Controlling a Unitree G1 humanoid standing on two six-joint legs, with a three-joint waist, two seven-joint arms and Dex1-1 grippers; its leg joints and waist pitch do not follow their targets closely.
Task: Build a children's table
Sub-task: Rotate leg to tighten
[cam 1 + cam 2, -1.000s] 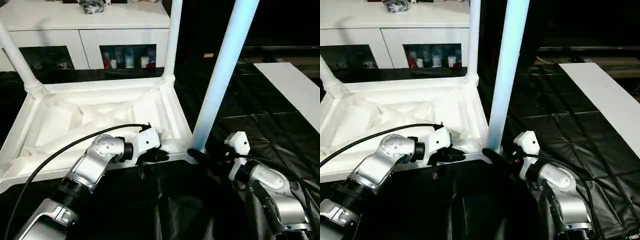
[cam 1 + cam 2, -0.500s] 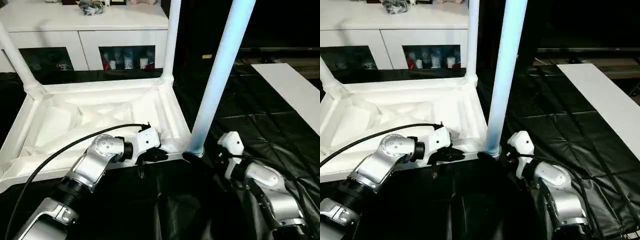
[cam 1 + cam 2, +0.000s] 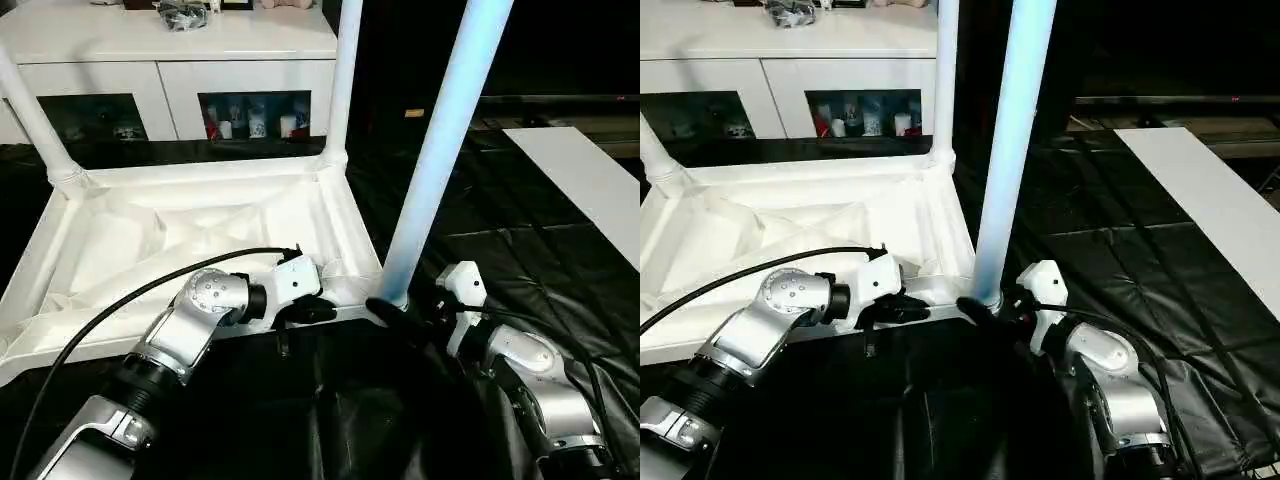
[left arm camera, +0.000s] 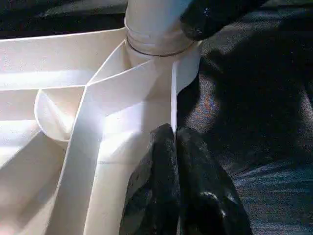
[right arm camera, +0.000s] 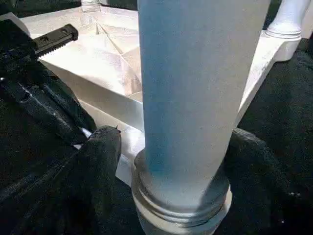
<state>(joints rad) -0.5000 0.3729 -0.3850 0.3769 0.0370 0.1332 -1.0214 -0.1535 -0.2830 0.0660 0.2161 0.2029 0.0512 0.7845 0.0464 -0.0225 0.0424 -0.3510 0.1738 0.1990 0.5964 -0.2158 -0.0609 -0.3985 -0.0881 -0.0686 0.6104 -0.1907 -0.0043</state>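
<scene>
Shifted closer since a second ago, the right claw [image 3: 992,308] brackets the near leg [image 3: 440,150] at its socket, fingers spread beside it. Clenched, the left claw [image 4: 175,147] steadies the upturned tabletop [image 3: 190,235] on the black floor; twisting, grip by grip, should seat the leg.

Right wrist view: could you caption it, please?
Right gripper straddles the near leg at its tabletop socket.

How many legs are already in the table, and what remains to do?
Three legs stand in the upturned tabletop: two far ones and the near leg, whose base sits between the right gripper fingers. The left gripper pinches the near rim. The fourth corner isn't visible.
</scene>
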